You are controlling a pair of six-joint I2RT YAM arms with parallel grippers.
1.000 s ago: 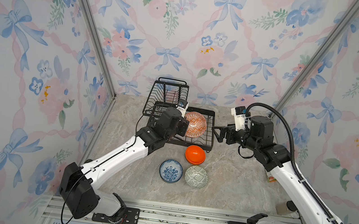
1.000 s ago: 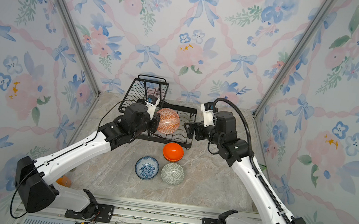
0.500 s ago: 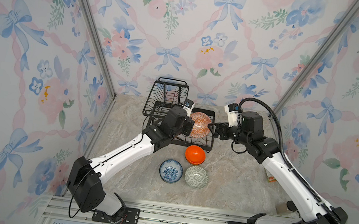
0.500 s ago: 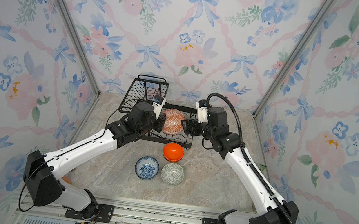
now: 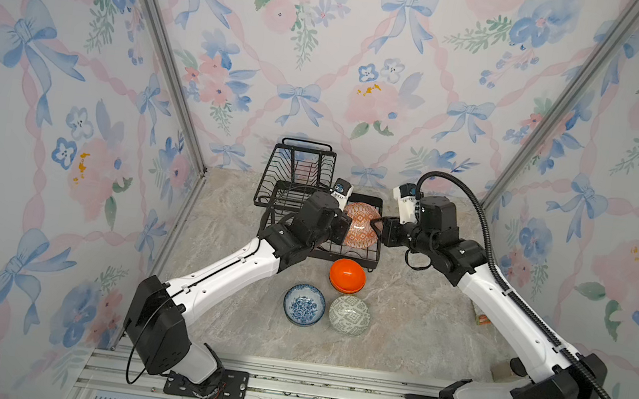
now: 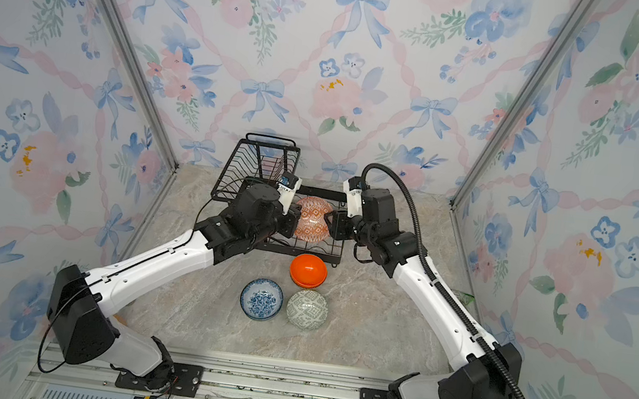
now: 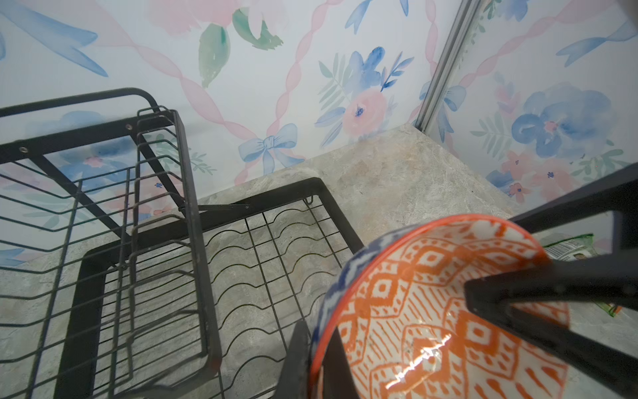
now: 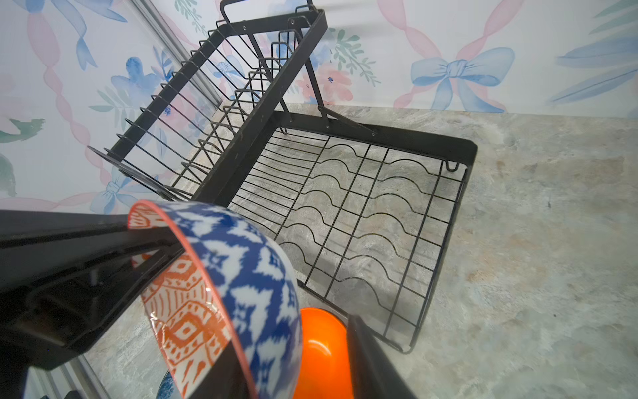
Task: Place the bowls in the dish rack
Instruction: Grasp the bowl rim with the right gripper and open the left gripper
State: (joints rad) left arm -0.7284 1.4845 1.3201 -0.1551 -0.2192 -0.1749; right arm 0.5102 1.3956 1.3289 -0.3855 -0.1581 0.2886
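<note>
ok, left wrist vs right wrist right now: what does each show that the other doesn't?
Left wrist only: a green packet lying on the table beyond the patterned bowl.
Right wrist only: the plain orange bowl on the table below, and the patterned bowl's blue-and-white outside seen broadly, not as a sliver.
Both: the patterned bowl raised near the dish rack, no bowl in the rack, and the left gripper pinching the bowl's rim.

Walls with blue bows and pink flowers stand around a grey stony floor, metal posts in the corners
</note>
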